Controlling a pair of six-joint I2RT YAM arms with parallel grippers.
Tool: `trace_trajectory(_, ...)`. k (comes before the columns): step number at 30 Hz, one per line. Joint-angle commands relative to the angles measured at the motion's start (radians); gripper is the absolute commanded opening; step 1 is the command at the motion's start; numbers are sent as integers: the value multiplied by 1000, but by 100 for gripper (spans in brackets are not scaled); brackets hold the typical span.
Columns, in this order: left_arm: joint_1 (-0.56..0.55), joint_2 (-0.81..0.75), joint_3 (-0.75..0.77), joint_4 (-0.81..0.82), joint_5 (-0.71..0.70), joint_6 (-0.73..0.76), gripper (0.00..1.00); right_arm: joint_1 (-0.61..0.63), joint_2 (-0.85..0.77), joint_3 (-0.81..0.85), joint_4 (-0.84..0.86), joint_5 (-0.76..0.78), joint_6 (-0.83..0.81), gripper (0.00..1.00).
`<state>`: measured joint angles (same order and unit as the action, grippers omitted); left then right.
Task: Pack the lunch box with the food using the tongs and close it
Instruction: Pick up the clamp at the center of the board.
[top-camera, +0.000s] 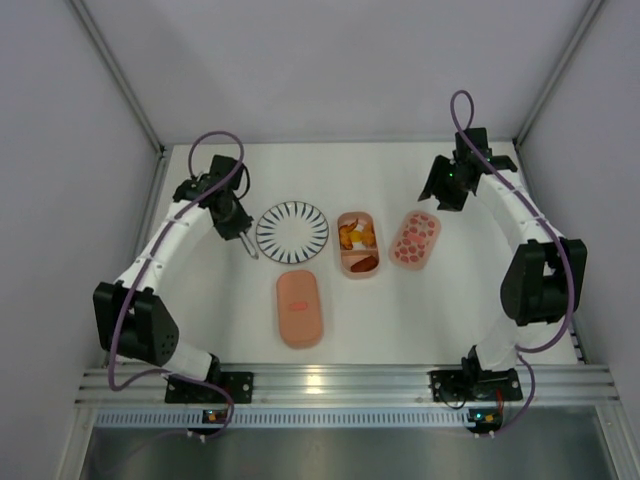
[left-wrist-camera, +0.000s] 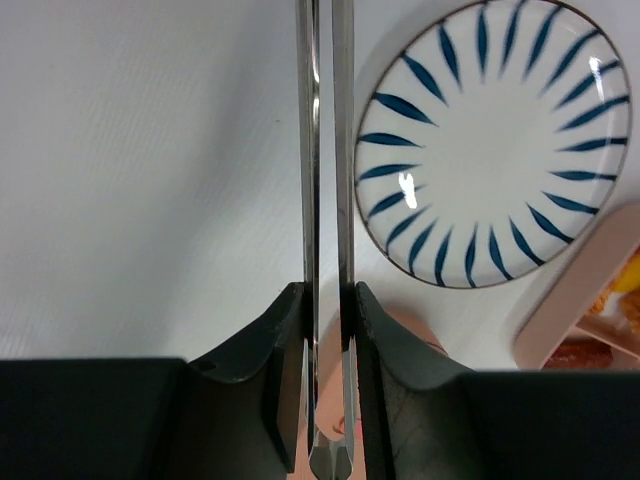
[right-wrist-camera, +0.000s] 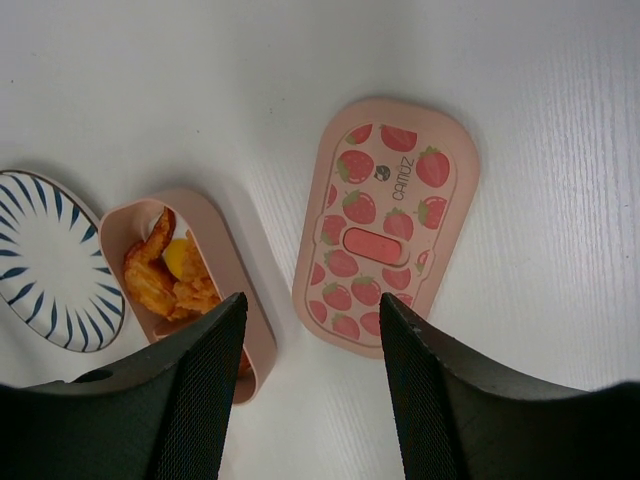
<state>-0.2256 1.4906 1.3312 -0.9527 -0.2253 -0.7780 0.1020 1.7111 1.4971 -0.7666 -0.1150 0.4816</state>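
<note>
White table (top-camera: 400, 320) boxed in by pale walls (top-camera: 330, 70); the left gripper (top-camera: 243, 235) grips the tongs (top-camera: 250, 248), and the right gripper (top-camera: 450, 185) hangs open and empty.
In the top view the left gripper sits at centre left, clamped on the tongs, whose tips point down-frame just left of the plate (top-camera: 292, 232). Its wrist view shows the two silver arms running up the frame between the fingers (left-wrist-camera: 285, 340), squeezed nearly together. Just right of the plate lies the tray (top-camera: 344, 268) with the food (top-camera: 357, 235), orange, yellow and brown pieces. Right of that is the strawberry lid (top-camera: 415, 238), lying flat. A pink lid (top-camera: 299, 308) with a small red mark lies below the plate, at lower centre. The right gripper is at upper right, jaws parted about halfway with nothing between them, above the strawberry lid and tray.
</note>
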Motion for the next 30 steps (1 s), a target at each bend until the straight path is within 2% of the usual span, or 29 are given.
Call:
trace_trajectory(1, -96, 31, 114, -58, -3, 31, 19, 19, -59, 0, 12, 5, -9, 56)
trace_trajectory(4, -177, 77, 212, -87, 3, 72, 19, 19, -62, 2, 10, 8, -11, 56)
trace_trajectory(12, -284, 172, 362, -93, 266, 221, 20, 19, -68, 2, 6, 15, -21, 55)
trace_trajectory(25, -385, 206, 410, -80, 504, 309, 26, 19, -97, -28, 7, 28, -26, 56)
trace_trajectory(30, -406, 208, 398, -107, 524, 322, 26, 19, -111, -44, 7, 32, -28, 56)
